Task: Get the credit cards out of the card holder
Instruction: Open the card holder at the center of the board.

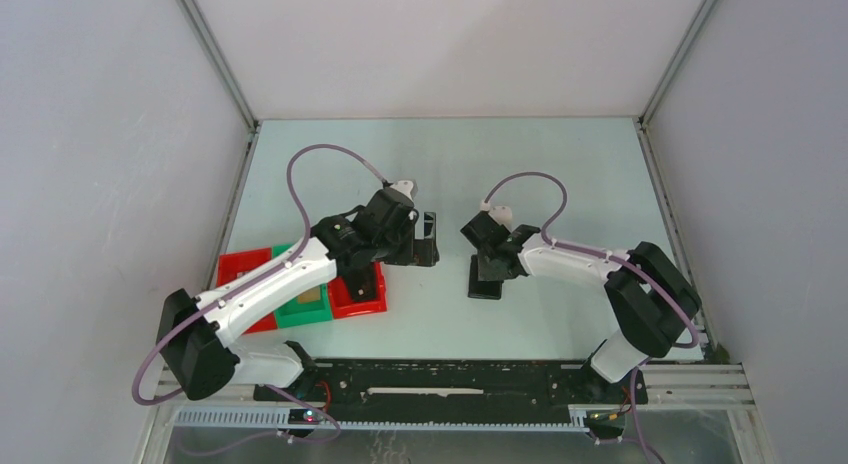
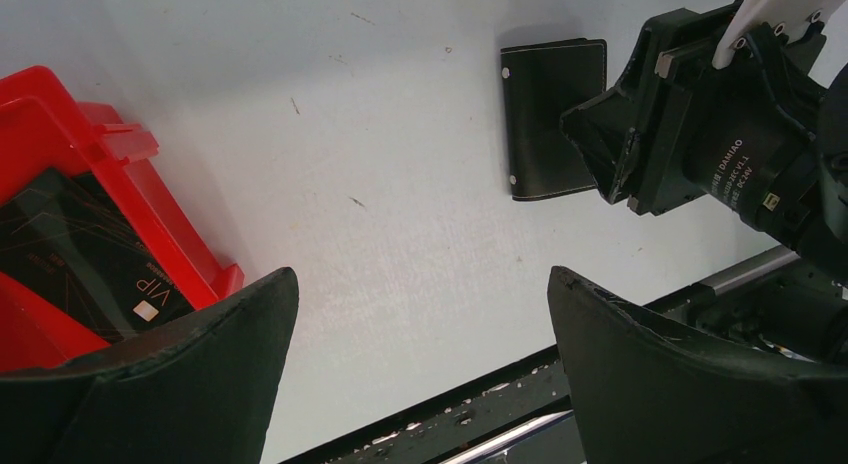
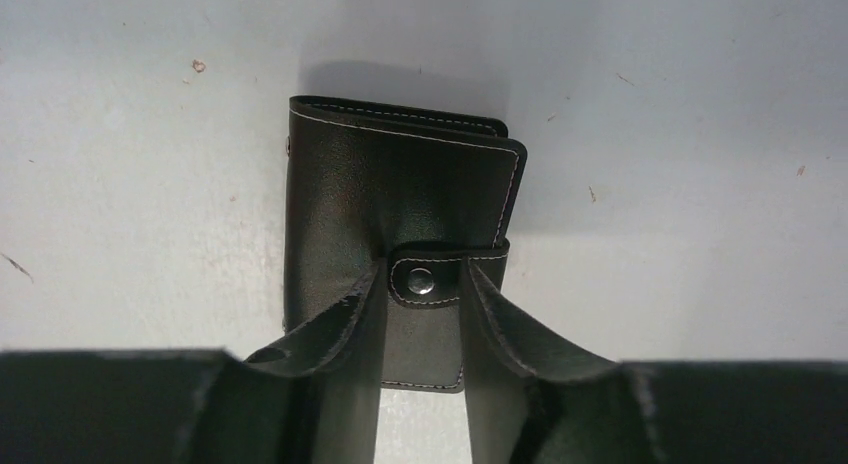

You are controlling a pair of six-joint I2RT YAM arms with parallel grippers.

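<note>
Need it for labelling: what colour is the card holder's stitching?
White, on the black card holder, clearest in the right wrist view.

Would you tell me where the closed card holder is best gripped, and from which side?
Grip the snap tab, coming down from above with a finger on each side. The card holder lies flat and closed on the table, so its broad face offers no hold; the narrow tab fits between fingers, and the right gripper stands astride it.
</note>
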